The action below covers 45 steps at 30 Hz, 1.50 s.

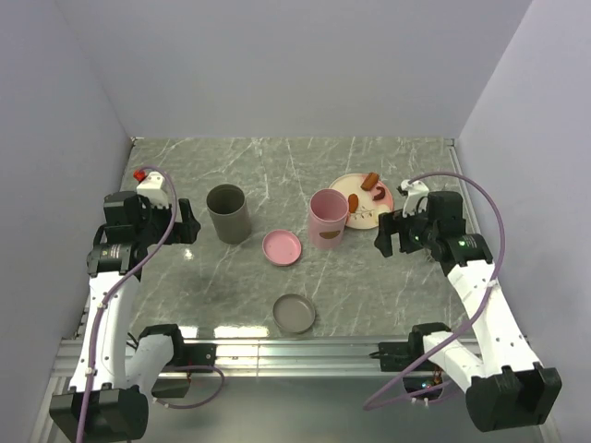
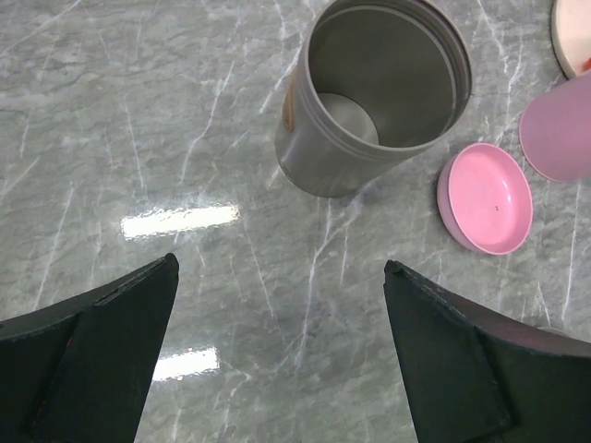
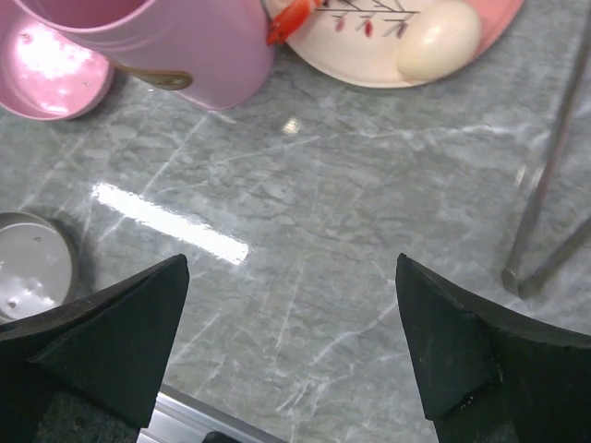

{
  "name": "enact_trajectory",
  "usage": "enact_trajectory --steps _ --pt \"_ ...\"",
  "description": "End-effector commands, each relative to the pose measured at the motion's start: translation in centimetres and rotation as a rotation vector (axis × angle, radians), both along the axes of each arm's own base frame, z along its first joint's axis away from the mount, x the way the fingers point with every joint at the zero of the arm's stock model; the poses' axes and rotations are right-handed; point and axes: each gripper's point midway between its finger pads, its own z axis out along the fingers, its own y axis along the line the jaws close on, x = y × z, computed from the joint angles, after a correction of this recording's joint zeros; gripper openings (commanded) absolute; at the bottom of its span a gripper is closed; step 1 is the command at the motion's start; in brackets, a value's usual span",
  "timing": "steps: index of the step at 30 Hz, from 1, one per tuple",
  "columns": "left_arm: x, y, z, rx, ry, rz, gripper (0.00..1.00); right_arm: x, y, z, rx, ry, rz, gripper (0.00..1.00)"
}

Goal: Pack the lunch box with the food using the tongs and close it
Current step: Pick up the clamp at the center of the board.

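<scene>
The pink lunch box (image 1: 328,220) stands open and upright mid-table, and its side fills the top left of the right wrist view (image 3: 175,46). Its round pink lid (image 1: 282,247) lies on the table just left of it. Reddish-brown food pieces (image 1: 377,189) rest on a pale plate (image 1: 349,185) behind the box. In the right wrist view the grey metal tongs (image 3: 545,194) lie on the table at the right edge. My right gripper (image 3: 292,262) hangs open over bare table near the plate. Left of a grey canister, my left gripper (image 2: 282,265) is open and holds nothing.
A grey open canister (image 1: 228,212) stands left of the lunch box and looks empty from above (image 2: 379,92). A grey lid (image 1: 294,314) lies near the front edge. A white egg (image 3: 439,39) sits on the plate (image 3: 369,65). Walls enclose the table on three sides.
</scene>
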Motion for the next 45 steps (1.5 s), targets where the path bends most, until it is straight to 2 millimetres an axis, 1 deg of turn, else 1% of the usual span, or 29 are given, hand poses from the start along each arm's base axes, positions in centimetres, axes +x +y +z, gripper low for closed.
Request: enact_trajectory --steps 1,2,3,4,5,6,7,9,10,11,13,14,15,16,18,21,22,24,26,28,31,33,34,36,37,40,41,43,45 --pt "0.7 0.5 1.6 -0.002 -0.058 0.042 0.99 0.7 -1.4 1.5 -0.05 -0.073 -0.069 1.0" --pt "0.7 0.6 1.7 0.007 -0.059 0.042 0.99 0.8 -1.9 1.4 -0.075 -0.059 -0.092 1.0" --pt "0.7 0.2 2.2 -0.001 -0.071 0.017 0.99 0.3 -2.6 1.0 -0.103 -0.016 -0.119 1.0" --pt "0.8 0.0 2.6 -0.003 -0.09 0.005 0.99 0.5 -3.5 0.9 -0.129 0.01 -0.15 1.0" --pt "0.8 -0.1 2.8 -0.011 -0.1 0.006 0.99 0.2 -3.9 0.7 -0.126 0.037 -0.159 1.0" --pt "0.8 -0.6 3.0 -0.03 -0.108 -0.012 0.99 -0.3 -4.3 0.3 -0.131 0.071 -0.165 1.0" --pt "0.7 -0.9 3.2 -0.034 -0.117 -0.029 0.99 -0.3 -5.0 0.5 -0.123 0.076 -0.189 1.0" --pt "0.4 -1.7 3.2 -0.041 -0.127 -0.088 0.99 -0.7 -6.2 -0.2 -0.138 0.122 -0.222 1.0" --pt "0.3 -2.1 3.2 -0.052 -0.13 -0.114 0.99 -0.7 -7.3 -0.2 -0.148 0.139 -0.257 1.0" --pt "0.2 -2.2 2.9 -0.053 -0.125 -0.115 0.99 -0.7 -8.0 -1.0 -0.165 0.181 -0.276 1.0" --pt "0.7 -1.7 2.8 -0.052 -0.136 -0.085 0.99 -1.1 -9.4 -1.8 -0.18 0.239 -0.306 1.0" --pt "0.8 -1.7 2.6 -0.055 -0.127 -0.08 0.99 -1.2 -10.7 -2.7 -0.19 0.286 -0.334 1.0" --pt "0.9 -1.7 2.4 -0.055 -0.119 -0.082 0.99 -1.4 -11.4 -3.3 -0.203 0.316 -0.353 1.0" --pt "0.9 -2.0 2.3 -0.063 -0.112 -0.101 0.99 -1.5 -12.0 -4.0 -0.211 0.348 -0.366 1.0" --pt "0.9 -2.4 1.9 -0.07 -0.091 -0.13 0.99 -1.5 -13.3 -4.7 -0.223 0.373 -0.402 1.0" --pt "1.1 -2.7 1.9 -0.079 -0.099 -0.149 0.99 -1.3 -14.2 -6.0 -0.217 0.417 -0.43 1.0" --pt "1.2 -2.7 2.2 -0.08 -0.107 -0.15 0.99 -1.3 -14.3 -6.9 -0.214 0.45 -0.431 1.0" --pt "1.2 -2.9 2.3 -0.087 -0.106 -0.162 1.0 -0.8 -14.8 -7.7 -0.219 0.463 -0.44 1.0" --pt "1.0 -3.1 2.4 -0.068 -0.109 -0.199 0.99 -0.5 -15.2 -9.0 -0.224 0.501 -0.433 1.0" --pt "0.7 -3.6 2.5 -0.079 -0.115 -0.23 1.0 0.3 -15.8 -10.2 -0.23 0.522 -0.442 1.0" --pt "0.6 -3.7 2.5 -0.077 -0.128 -0.23 1.0 1.7 -16.5 -11.2 -0.239 0.528 -0.461 1.0" --pt "0.6 -3.7 2.6 -0.068 -0.136 -0.236 0.99 2.8 -17.2 -11.5 -0.248 0.508 -0.488 1.0" --pt "0.7 -3.6 2.8 -0.065 -0.14 -0.238 0.99 2.9 -17.3 -12.1 -0.253 0.526 -0.491 1.0" --pt "1.0 -3.5 3.7 -0.058 -0.173 -0.23 1.0 3.6 -17.9 -12.5 -0.265 0.52 -0.514 1.0" --pt "1.2 -3.4 3.9 -0.057 -0.184 -0.219 1.0 3.8 -18.0 -13.0 -0.267 0.533 -0.517 1.0" --pt "1.4 -3.5 4.7 -0.047 -0.215 -0.24 0.99 4.5 -18.0 -13.7 -0.26 0.539 -0.526 1.0" --pt "1.4 -3.6 4.7 -0.047 -0.213 -0.242 0.99 5.0 -18.0 -13.9 -0.257 0.526 -0.531 1.0" --pt "1.6 -3.6 4.8 -0.046 -0.205 -0.25 0.99 5.3 -18.7 -14.3 -0.29 0.529 -0.548 1.0" --pt "1.8 -3.8 5.3 -0.049 -0.204 -0.27 0.99 5.7 -18.6 -14.6 -0.284 0.531 -0.544 1.0"
